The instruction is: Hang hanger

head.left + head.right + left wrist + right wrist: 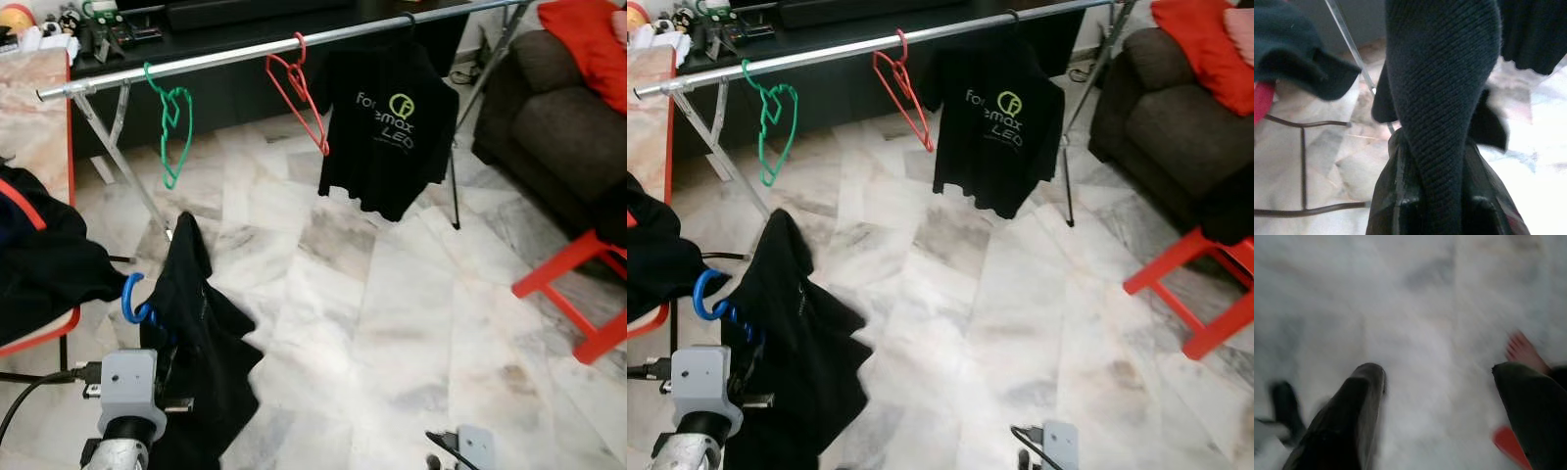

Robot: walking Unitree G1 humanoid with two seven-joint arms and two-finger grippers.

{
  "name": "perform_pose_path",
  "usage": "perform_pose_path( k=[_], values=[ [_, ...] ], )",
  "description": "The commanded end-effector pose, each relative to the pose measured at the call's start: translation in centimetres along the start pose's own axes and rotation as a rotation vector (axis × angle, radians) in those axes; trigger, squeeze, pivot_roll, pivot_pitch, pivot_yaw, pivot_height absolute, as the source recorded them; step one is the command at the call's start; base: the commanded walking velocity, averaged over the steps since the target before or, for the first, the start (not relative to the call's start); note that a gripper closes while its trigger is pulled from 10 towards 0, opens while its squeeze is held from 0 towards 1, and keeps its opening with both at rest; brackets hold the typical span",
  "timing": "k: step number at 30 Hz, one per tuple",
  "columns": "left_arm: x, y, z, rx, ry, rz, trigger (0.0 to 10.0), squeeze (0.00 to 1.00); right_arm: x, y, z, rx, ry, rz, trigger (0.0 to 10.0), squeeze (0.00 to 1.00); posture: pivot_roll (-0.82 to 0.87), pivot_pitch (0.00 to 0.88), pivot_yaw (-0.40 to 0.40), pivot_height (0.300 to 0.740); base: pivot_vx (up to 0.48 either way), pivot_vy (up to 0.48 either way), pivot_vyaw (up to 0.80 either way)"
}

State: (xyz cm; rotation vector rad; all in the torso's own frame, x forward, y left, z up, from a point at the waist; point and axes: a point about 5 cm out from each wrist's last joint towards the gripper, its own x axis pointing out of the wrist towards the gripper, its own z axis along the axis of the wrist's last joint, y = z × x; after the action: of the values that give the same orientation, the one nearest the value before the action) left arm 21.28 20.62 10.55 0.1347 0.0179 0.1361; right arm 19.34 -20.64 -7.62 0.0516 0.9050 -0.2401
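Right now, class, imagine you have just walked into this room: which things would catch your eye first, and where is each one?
A black T-shirt with a green logo hangs on the silver clothes rail, with an empty red hanger and an empty green hanger to its left. Low on the left, the left gripper is shut on a black garment on a blue hanger. A red stool stands at right.
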Motion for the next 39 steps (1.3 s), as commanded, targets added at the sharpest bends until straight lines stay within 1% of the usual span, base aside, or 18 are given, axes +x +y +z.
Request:
perform_pose_path(
  k=[1, 16, 20, 24, 29, 31, 34, 36, 37, 38, 39],
  values=[
    [-0.5, 0.2, 0.1, -0.001, -0.010, 0.002, 10.0, 0.00, -0.1, 0.1, -0.6, 0.019, 0.018, 0.001, 10.0, 0.00, 0.06, 0.230, -0.051, 0.740, -0.307, 0.000, 0.00],
    [-0.5, 0.1, 0.3, 0.001, -0.019, -0.008, 10.0, 0.00, -0.1, 0.2, -0.5, 0.018, 0.012, 0.004, 10.0, 0.00, 0.06, 0.226, -0.049, 0.740, -0.306, 0.000, 0.00],
    [-0.4, 0.1, 0.3, 0.000, -0.018, -0.007, 10.0, 0.00, -0.1, 0.3, -0.5, 0.013, 0.012, 0.005, 10.0, 0.00, 0.06, 0.219, -0.047, 0.740, 0.000, 0.000, 0.00],
    [-0.4, -0.3, 0.4, -0.002, -0.019, -0.031, 10.0, 0.00, -0.1, 0.2, -0.5, 0.009, 0.010, 0.004, 10.0, 0.00, 0.06, 0.210, -0.047, 0.740, 0.000, 0.000, 0.00],
    [-0.4, -0.7, 0.5, -0.013, -0.023, -0.066, 10.0, 0.00, -0.1, 0.2, -0.4, -0.024, -0.003, 0.011, 10.0, 0.00, 0.06, 0.202, -0.046, 0.740, 0.000, 0.000, 0.00],
    [-0.3, -0.8, 0.5, -0.013, -0.024, -0.077, 10.0, 0.00, -0.1, 0.2, -0.4, -0.030, -0.005, 0.012, 10.0, 0.00, 0.06, 0.198, -0.045, 0.740, 0.000, 0.000, 0.80],
    [-0.2, -1.2, 0.6, -0.014, -0.022, -0.109, 10.0, 0.00, -0.1, 0.2, -0.4, -0.015, -0.007, 0.008, 10.0, 0.00, 0.06, 0.191, -0.046, 0.740, 0.000, 0.000, 0.64],
    [-0.1, -1.9, 0.8, -0.002, -0.017, -0.171, 10.0, 0.00, -0.1, 0.3, -0.3, 0.011, -0.011, 0.016, 10.0, 0.00, 0.06, 0.190, -0.046, 0.740, 0.000, 0.000, 0.00],
    [0.0, -2.1, 0.8, -0.004, -0.014, -0.184, 10.0, 0.00, -0.1, 0.3, -0.2, 0.008, -0.013, 0.018, 10.0, 0.00, 0.06, 0.188, -0.048, 0.740, 0.000, 0.000, 0.00],
    [0.1, -2.7, 0.9, -0.004, 0.003, -0.238, 10.0, 0.00, 0.0, 0.4, 0.6, -0.005, -0.044, 0.027, 10.0, 0.00, 0.07, 0.186, -0.049, 0.740, 0.000, 0.000, 0.00],
    [0.2, -2.9, 1.0, 0.000, 0.009, -0.265, 10.0, 0.00, 0.1, 0.4, 1.1, -0.009, -0.063, 0.031, 10.0, 0.00, 0.07, 0.186, -0.049, 0.740, 0.000, 0.000, 0.00]
  ],
)
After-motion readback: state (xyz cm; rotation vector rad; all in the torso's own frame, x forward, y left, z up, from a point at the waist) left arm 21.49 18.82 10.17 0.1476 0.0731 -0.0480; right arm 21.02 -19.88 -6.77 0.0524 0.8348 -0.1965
